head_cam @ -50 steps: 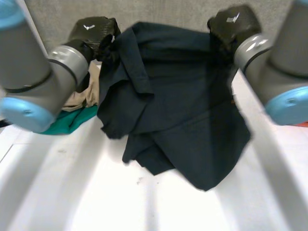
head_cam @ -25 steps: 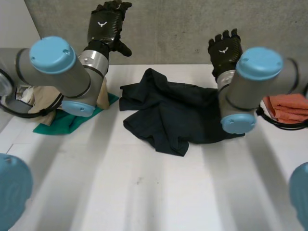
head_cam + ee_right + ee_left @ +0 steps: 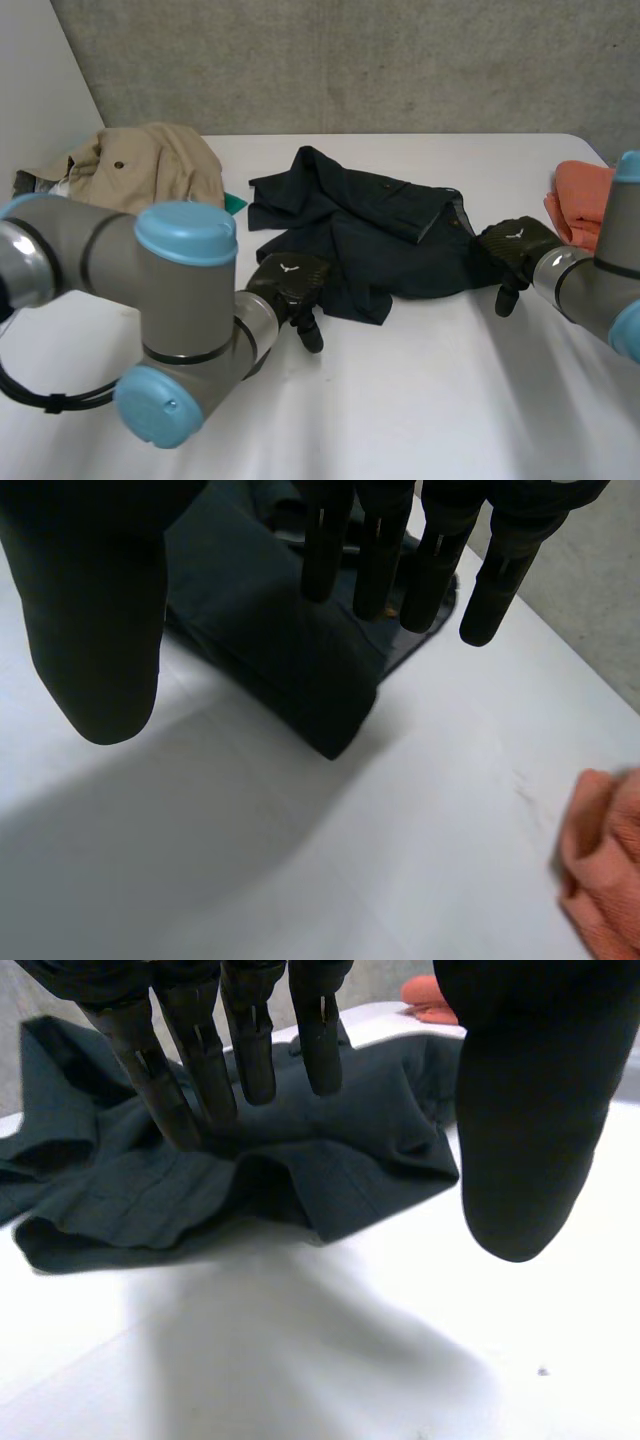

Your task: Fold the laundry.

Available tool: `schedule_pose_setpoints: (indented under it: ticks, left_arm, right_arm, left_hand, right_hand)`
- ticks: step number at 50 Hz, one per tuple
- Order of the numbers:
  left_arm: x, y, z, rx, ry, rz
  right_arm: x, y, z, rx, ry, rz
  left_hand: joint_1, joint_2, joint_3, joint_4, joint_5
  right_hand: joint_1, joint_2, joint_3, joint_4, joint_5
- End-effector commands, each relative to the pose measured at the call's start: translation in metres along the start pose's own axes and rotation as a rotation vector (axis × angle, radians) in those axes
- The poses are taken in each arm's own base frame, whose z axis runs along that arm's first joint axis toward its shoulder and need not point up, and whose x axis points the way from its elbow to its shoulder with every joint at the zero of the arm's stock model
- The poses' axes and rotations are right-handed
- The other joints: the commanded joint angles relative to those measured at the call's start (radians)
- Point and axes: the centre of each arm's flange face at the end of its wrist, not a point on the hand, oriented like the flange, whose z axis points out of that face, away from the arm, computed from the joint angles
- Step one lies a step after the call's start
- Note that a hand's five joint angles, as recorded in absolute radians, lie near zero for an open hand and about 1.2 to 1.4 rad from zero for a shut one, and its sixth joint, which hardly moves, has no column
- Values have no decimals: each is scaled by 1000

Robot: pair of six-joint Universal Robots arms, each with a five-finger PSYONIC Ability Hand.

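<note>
Centrally on the white worktop (image 3: 400, 400) lies a crumpled dark navy garment (image 3: 370, 235). At its near edge the left hand (image 3: 288, 283) sets straight fingers (image 3: 190, 1070) on the cloth, thumb wide apart. At its right end the right hand (image 3: 515, 245) is likewise spread, holding nothing.

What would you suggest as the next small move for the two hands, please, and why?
Probably close both hands on the dark garment. It lies crumpled on the table; the left hand has straight fingers touching its near edge, and the right hand is open over the edge on its side. Gripping there would likely let them spread it flat before folding.
</note>
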Motion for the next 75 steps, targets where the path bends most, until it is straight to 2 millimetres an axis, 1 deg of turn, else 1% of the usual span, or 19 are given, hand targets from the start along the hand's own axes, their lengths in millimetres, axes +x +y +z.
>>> schedule_pose_setpoints:
  ticks: [1, 12, 17, 19, 21, 23, 29, 36, 41, 46, 51, 55, 60, 63, 67, 69, 71, 73, 75]
  left_arm:
    - [-4, 2, 31, 65, -13, 9]
    - [-4, 17, 60, 56, -12, 11]
    - [-4, 21, 68, 62, -9, 23]
    - [-4, 22, 72, 66, -10, 46]
    - [-4, 22, 74, 69, -11, 65]
    - [-6, 16, 75, 95, -17, 77]
    - [-4, 7, 73, 136, -24, 84]
    - [-11, -39, 37, 221, -76, 80]
    - [-30, -86, -15, 292, -123, 69]
    - [-38, -112, -61, 318, -147, 63]
    - [-34, -99, -87, 210, -130, 61]
    - [-29, -66, -97, 32, -86, 59]
    - [-26, -38, -100, -91, -57, 152]
    - [-31, -38, -94, -73, -71, 212]
    - [-45, -53, -60, 76, -125, 279]
    - [-54, -76, -36, 222, -171, 316]
    - [-59, -100, -25, 339, -201, 332]
    - [-64, -144, -17, 539, -244, 350]
    - [-67, -177, -19, 682, -275, 359]
  right_arm:
    - [-3, 3, 19, 121, 37, 22]
    - [-13, 22, 45, 109, 32, 20]
    - [-14, 24, 54, 126, 43, 15]
    - [-13, 24, 56, 138, 52, 12]
    - [-9, 21, 58, 164, 73, 9]
    - [-6, 19, 57, 177, 92, 10]
    - [2, 18, 52, 161, 136, 8]
    - [13, -14, 7, 153, 137, -42]
    - [22, -35, -23, 140, 142, -114]
    - [33, -64, -64, 164, 168, -192]
    - [24, -65, -99, 71, 94, -277]
    - [7, -51, -119, -47, -19, -327]
    - [-5, -33, -122, -112, -87, -399]
    - [-3, -34, -112, -77, -52, -410]
    - [2, -34, -80, -26, 12, -393]
    - [11, -41, -64, 4, 65, -373]
    - [29, -64, -47, 81, 183, -324]
    - [39, -91, -44, 177, 270, -280]
    - [57, -143, -51, 389, 415, -202]
  left_hand:
    - [97, 99, 99, 99, 95]
    - [94, 96, 96, 96, 92]
    - [100, 102, 102, 102, 98]
    - [211, 213, 213, 213, 209]
    - [437, 439, 439, 439, 434]
    - [909, 911, 911, 911, 907]
    - [972, 974, 974, 974, 969]
    - [972, 974, 974, 974, 969]
    - [972, 974, 974, 974, 969]
    - [972, 974, 974, 974, 969]
    - [972, 974, 974, 974, 969]
    - [972, 974, 974, 974, 969]
    - [972, 974, 974, 974, 969]
    - [972, 974, 974, 974, 969]
    - [972, 974, 974, 974, 969]
    - [972, 974, 974, 974, 969]
    - [972, 974, 974, 974, 969]
    - [972, 974, 974, 974, 969]
    - [972, 974, 974, 974, 969]
  right_hand:
    - [96, 97, 89, 84, 75]
    - [160, 161, 154, 148, 139]
    - [347, 348, 341, 335, 327]
    - [547, 548, 540, 535, 526]
    - [949, 950, 943, 938, 929]
    - [952, 953, 946, 940, 931]
    - [952, 953, 946, 940, 931]
    - [952, 953, 946, 940, 931]
    - [952, 953, 946, 940, 931]
    - [952, 953, 946, 940, 931]
    - [952, 953, 946, 940, 931]
    - [952, 953, 946, 940, 931]
    - [952, 953, 946, 940, 931]
    - [952, 953, 946, 940, 931]
    - [952, 953, 946, 940, 931]
    - [952, 953, 946, 940, 931]
    - [952, 953, 946, 940, 931]
    - [952, 953, 946, 940, 931]
    - [952, 953, 946, 940, 931]
